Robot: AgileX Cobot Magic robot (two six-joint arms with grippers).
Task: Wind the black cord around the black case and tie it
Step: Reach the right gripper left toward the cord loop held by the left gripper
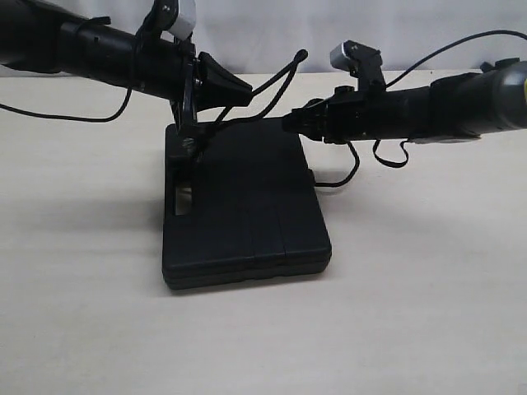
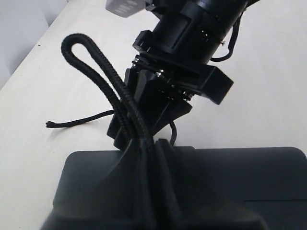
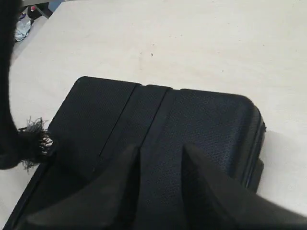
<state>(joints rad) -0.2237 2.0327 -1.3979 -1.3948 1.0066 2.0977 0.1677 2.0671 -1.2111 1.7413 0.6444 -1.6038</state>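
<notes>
left tool (image 1: 192,146) nearly level, pinching black cord (image 2: 134,115) | right tool (image 3: 160,158) level, jaws apart

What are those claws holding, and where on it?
The left gripper pinches the black cord at the base of a doubled-over loop; the right gripper is open and empty.

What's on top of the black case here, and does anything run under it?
Above the black case, near its handle side, the left gripper pinches the doubled black cord, which loops upward. Whether the cord passes beneath is hidden by the case itself.
</notes>
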